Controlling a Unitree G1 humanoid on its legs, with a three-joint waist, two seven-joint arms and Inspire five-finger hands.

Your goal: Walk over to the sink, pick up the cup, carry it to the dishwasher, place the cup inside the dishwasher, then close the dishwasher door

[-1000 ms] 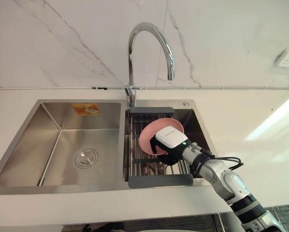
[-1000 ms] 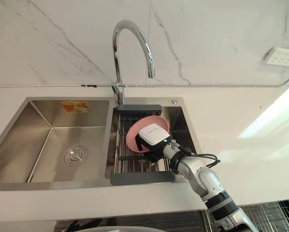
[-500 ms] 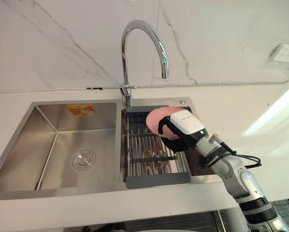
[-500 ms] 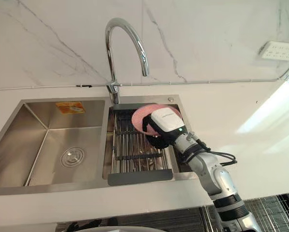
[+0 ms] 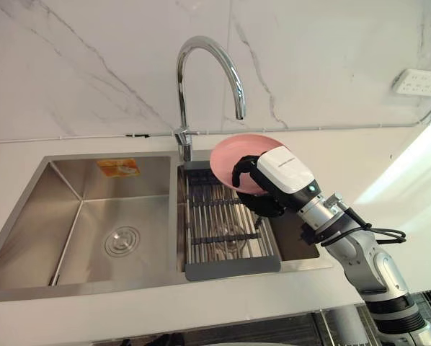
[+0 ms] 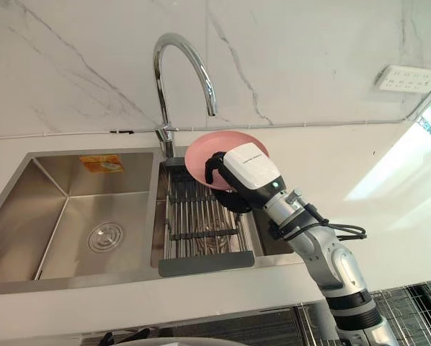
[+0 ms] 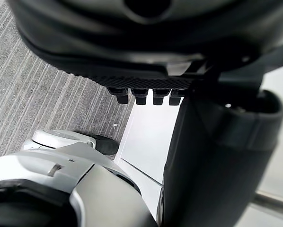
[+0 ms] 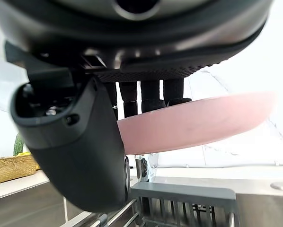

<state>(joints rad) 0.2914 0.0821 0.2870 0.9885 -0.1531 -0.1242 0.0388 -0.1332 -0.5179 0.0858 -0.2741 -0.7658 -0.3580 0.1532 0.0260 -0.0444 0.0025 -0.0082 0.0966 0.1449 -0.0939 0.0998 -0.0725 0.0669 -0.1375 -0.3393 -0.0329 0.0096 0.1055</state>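
- Two steel basins form the sink, set into the white bench; a round drain sits in the left basin
- left hand hangs over grey floor, fingers relaxed, holding nothing
- curved faucet stands between the basins
- slatted rack lies across the right basin
- pink plate is tilted in the air above the rack's far end; right hand pinches its rim between thumb and fingers
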